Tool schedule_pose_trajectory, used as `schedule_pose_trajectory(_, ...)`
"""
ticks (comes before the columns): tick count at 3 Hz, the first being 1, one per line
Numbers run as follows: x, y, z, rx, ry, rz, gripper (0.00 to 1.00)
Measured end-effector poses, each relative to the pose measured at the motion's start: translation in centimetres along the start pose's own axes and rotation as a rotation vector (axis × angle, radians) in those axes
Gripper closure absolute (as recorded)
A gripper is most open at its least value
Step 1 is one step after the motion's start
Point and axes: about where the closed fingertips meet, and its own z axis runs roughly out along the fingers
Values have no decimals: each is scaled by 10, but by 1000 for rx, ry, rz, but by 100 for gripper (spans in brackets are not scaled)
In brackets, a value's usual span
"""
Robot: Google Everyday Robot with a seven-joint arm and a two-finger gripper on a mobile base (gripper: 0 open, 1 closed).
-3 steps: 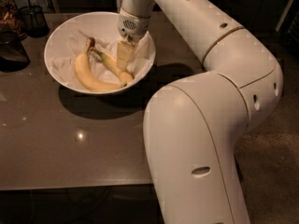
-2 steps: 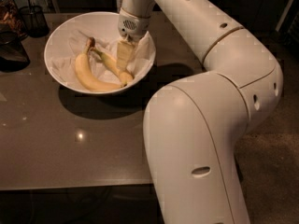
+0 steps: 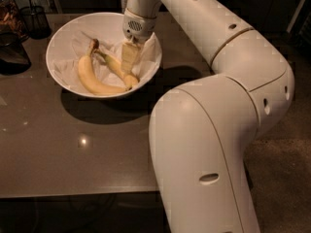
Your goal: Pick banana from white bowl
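Observation:
The white bowl (image 3: 63,38) stands on the dark table at the back left, lined with crumpled white paper. Two bananas lie in it. The banana (image 3: 112,66), shorter and deeper yellow with a greenish stem, lies diagonally in the middle. A paler, longer, curved banana (image 3: 90,79) with a brown stem tip lies to its left. My gripper (image 3: 129,59) reaches straight down into the bowl and sits on the middle of the shorter banana, hiding that part of it.
A black mesh cup (image 3: 36,18) and a dark object (image 3: 12,52) stand at the table's back left, beside the bowl. My arm's large white links (image 3: 209,144) cover the table's right side. The table's front edge (image 3: 73,193) runs below.

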Motion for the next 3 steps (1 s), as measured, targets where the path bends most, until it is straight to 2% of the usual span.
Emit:
schedule_pose_trajectory(1, -1, 1, -5, 0, 0, 0, 49)
schedule_pose_trajectory(2, -1, 0, -4, 0, 0, 0, 40)
schedule_pose_trajectory(3, -9, -7, 2, 24, -29, 0, 22)
